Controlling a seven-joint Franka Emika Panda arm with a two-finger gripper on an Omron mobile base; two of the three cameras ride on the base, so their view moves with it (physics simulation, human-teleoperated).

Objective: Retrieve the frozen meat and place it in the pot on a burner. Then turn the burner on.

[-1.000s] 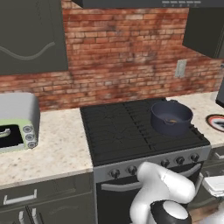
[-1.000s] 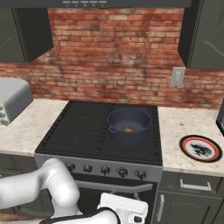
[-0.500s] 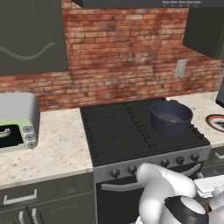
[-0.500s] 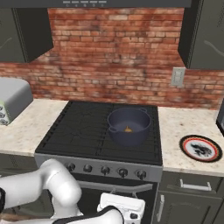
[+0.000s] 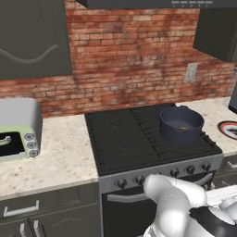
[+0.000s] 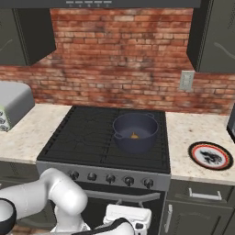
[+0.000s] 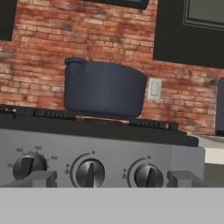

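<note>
- Small orange-brown frozen meat (image 6: 134, 135) lying on the bottom of the pot (image 6: 136, 132), so the placing step looks done.
- Dark blue-grey pot, no lid, standing on the right front burner of the black stove (image 5: 125, 139).
- Gripper (image 7: 113, 178) low before the stove front, jaws spread wide, holding nothing.
- Row of knobs (image 7: 90, 173) just ahead of the fingertips, none touched.
- Left to do, by the look of it: turning the burner on.
- Red-rimmed plate (image 6: 211, 155) on the counter, right of the stove.
</note>
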